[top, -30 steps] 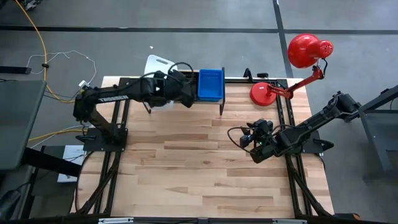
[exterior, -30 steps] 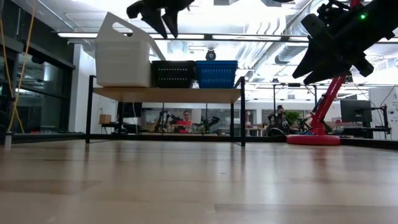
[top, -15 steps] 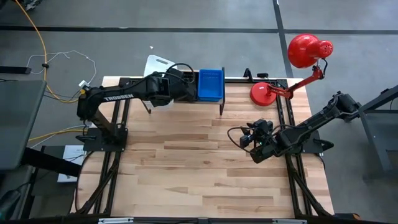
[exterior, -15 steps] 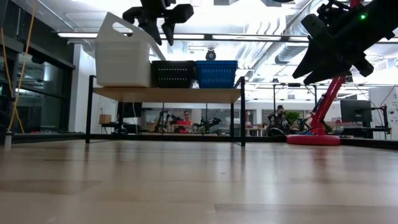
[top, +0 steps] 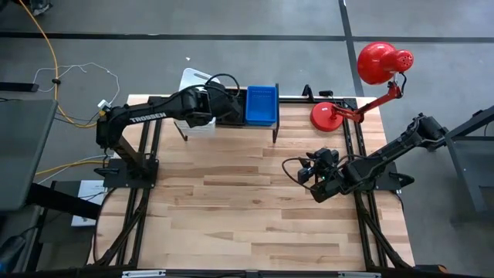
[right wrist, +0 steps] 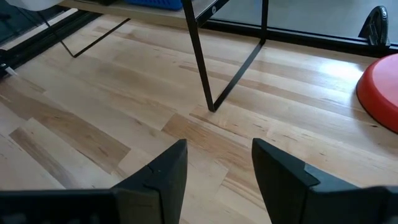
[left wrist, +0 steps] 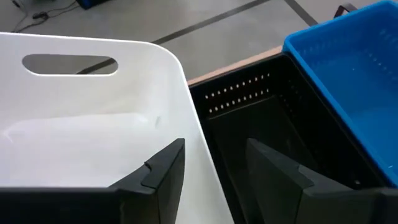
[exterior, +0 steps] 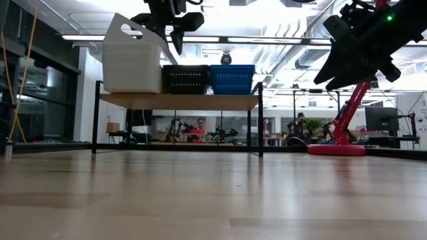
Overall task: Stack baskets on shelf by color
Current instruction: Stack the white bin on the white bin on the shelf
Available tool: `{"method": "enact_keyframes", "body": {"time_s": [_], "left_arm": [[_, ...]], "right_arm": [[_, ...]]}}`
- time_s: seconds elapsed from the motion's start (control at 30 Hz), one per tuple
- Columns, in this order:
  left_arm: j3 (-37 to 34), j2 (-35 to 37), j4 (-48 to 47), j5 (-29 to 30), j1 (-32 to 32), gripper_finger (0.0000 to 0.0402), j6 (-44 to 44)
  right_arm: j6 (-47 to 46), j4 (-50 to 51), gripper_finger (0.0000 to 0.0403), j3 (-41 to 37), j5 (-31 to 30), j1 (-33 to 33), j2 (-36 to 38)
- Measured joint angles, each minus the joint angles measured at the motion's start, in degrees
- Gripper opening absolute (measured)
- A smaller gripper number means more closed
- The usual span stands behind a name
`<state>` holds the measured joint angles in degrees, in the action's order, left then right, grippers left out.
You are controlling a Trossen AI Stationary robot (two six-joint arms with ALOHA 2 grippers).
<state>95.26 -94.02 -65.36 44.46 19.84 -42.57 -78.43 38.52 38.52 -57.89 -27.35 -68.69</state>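
- The left arm reaches from its base at the surface's [top: 231,201] left edge across to the shelf [exterior: 177,101] at the far side; its gripper [top: 222,106] hangs over the shelf top, above the seam between the white basket [exterior: 132,65] and the black basket [exterior: 186,79].
- From the left wrist camera, its fingers [left wrist: 165,171] stand apart with nothing between them, one above the white basket's rim, the other over the black basket's hollow.
- Three baskets sit in a row on the shelf: white at one end, black in the middle, blue [exterior: 232,78] at the other end, each touching the next.
- A tall end wall with a handle slot [left wrist: 68,64] is part of the white basket.
- The right arm is folded low at the surface's right side, its gripper [top: 312,175] raised off the wood, fingers [right wrist: 168,171] spread and empty, pointing toward a shelf leg [right wrist: 202,59].
- A red lamp [top: 384,62] stands at the far right corner.
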Motion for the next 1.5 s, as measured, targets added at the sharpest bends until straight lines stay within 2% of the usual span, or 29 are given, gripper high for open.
{"method": "enact_keyframes", "body": {"time_s": [0.17,0.43,0.7,1.0,1.37,1.5], "left_arm": [[0.0,0.0,-0.8,-0.2,0.0,0.0154,-0.2],[-0.1,-2.6,-1.3,-0.2,0.8,0.0106,0.2],[-0.1,-3.9,-1.1,1.0,0.9,0.0077,1.2],[0.1,-2.1,-0.6,2.1,0.9,0.0007,2.7],[0.2,-0.5,-0.4,2.7,1.1,0.0001,4.6],[2.7,-0.4,-0.9,2.1,1.1,0.0001,5.6]], "right_arm": [[0.0,0.0,0.0168,0.0,0.0,0.0,0.0],[0.0,0.0,0.0168,0.0,0.0,0.0,0.0],[0.0,0.0,0.0168,0.0,0.3,0.0,0.0],[0.0,0.0,0.0168,0.0,0.3,0.0,0.0],[0.0,0.0,0.0168,0.0,0.2,0.0,0.0],[-0.1,0.0,0.0168,0.0,0.2,0.0,0.0]]}}
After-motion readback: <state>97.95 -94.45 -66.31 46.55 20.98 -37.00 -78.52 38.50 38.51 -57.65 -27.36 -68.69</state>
